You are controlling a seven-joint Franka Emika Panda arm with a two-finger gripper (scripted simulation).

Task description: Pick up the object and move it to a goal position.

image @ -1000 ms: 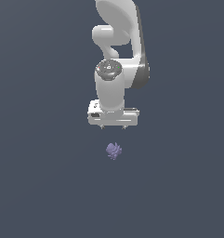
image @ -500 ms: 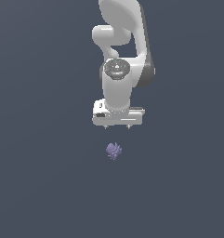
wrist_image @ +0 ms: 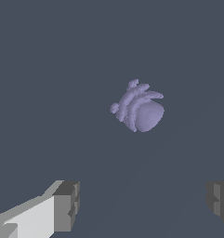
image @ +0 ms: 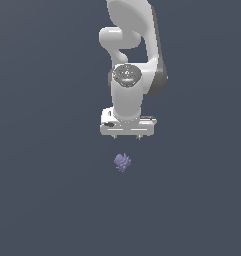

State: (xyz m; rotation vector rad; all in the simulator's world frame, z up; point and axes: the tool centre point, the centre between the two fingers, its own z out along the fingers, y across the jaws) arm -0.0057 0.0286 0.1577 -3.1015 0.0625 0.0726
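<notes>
About as high now as a second ago: gripper [image: 127,136] shifted only slightly sideways, still a short way above the object [image: 122,162], wrist also turned a little between the earlier frames and this one. Still apart from it, though; a clear strip of grey floor [image: 47,200] between fingertips and clump in the exterior view. Object unmoved across all three exterior frames, resting on the floor just below the gripper and a shade toward the exterior view's left of its centre. Wide open, holding nothing: in the wrist view, two finger pads [wrist_image: 67,206] far apart at the frame's edges, bare floor between them, and the object [wrist_image: 139,110] ahead of the gap rather than inside it. Lumpy, ridged on one side, rounded on the other, and clearly narrower than the open span, so room to spare for closing. Meaning for the task: approach phase well along, grasp not yet begun, lift and carry to the goal all remaining. No goal marker visible in either view, so no telling where the carry ends. Likely next need: a little more descent, plus a small shift to bring the clump squarely between the pads before closing. Risk, as a judgement: an irregular shape, apt to roll or squirt out if pinched off-centre.
</notes>
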